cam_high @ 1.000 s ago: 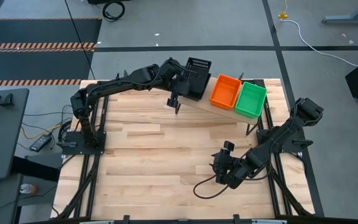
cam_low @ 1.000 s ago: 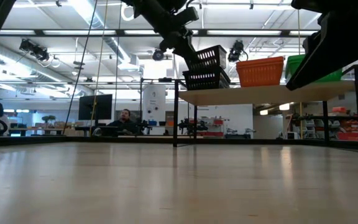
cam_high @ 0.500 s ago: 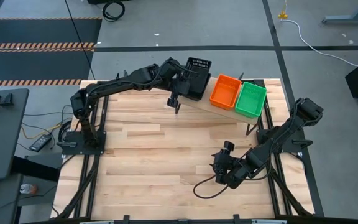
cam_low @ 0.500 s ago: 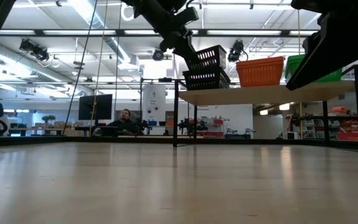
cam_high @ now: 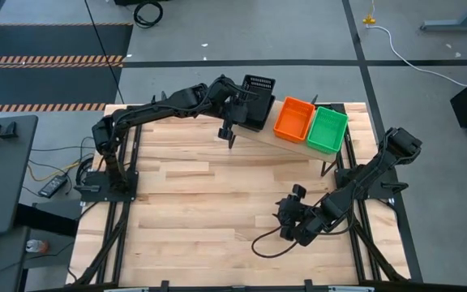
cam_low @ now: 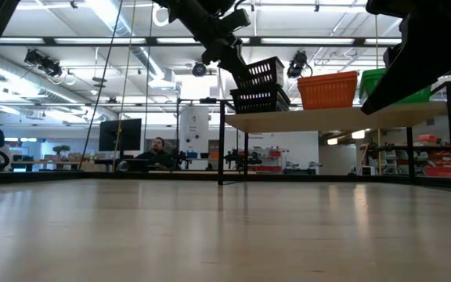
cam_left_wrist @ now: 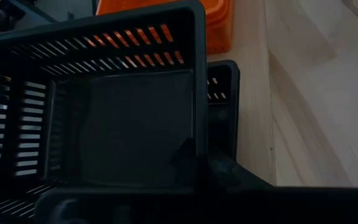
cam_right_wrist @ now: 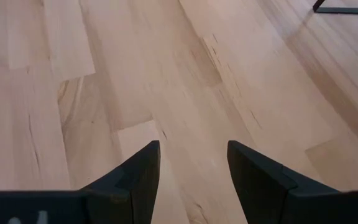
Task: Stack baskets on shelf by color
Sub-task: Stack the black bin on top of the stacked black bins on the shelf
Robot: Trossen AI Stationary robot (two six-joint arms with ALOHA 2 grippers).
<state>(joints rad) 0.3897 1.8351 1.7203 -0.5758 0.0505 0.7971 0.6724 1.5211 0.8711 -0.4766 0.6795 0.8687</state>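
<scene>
Left gripper (cam_high: 246, 99) clenched on the rim of a black basket (cam_low: 261, 72), held tilted above the black stack (cam_low: 261, 99) at the shelf's (cam_low: 343, 118) end. The tilt probably lets it nest in. Orange stack (cam_high: 294, 118) and green stack (cam_high: 327, 129) sit side by side, touching, farther along the plank.

Right gripper (cam_right_wrist: 191, 165) waits over bare tabletop (cam_high: 193, 203), fingers apart, grasping nothing.

Low view shows the held basket's lift and tilt; overhead flattens that. Left wrist view shows the lower black basket (cam_left_wrist: 225, 99) peeking beyond the held one.

we see black baskets (cam_high: 256, 104) stacked at the shelf (cam_high: 298, 144) left end, top one tilted, orange (cam_high: 294, 118) then green (cam_high: 327, 129) beside
</scene>
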